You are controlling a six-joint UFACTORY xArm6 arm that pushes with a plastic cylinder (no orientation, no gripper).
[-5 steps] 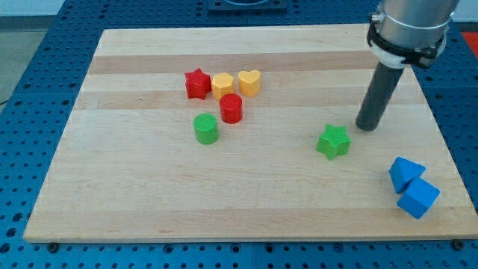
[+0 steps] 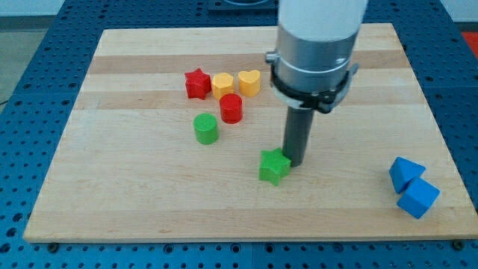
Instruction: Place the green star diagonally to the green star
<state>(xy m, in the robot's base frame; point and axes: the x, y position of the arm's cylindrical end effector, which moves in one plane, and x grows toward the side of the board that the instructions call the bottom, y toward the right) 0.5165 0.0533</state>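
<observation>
- My tip (image 2: 296,162) rests on the counter (image 2: 134,194) just right of the green star (image 2: 274,166), touching its upper right edge or very nearly so.
- The rod rises straight up from the tip into a wide grey collar that covers the middle of the view's top.
- There are no fingers on this arm, so nothing is spread, pressed together or pinching; the rod simply stands beside the star.
- The green star lies a little right of the counter's centre, in its lower half, flat on the wood and apart from every other block.
- A green cylinder (image 2: 205,128) stands up and to the left of the star, well apart from it.
- A red cylinder (image 2: 231,108) sits just up and right of the green cylinder, near it but not touching.
- Above these, 3 blocks form a row: a red star (image 2: 197,83) at the left, a yellow block (image 2: 222,85) in the middle, and a yellow heart (image 2: 249,82) at the right, each touching or almost touching its neighbour.
- The red cylinder sits just below the yellow block.
- 2 blue blocks (image 2: 412,187) lie together at the counter's lower right edge, touching each other, well apart from the star and the tip.
</observation>
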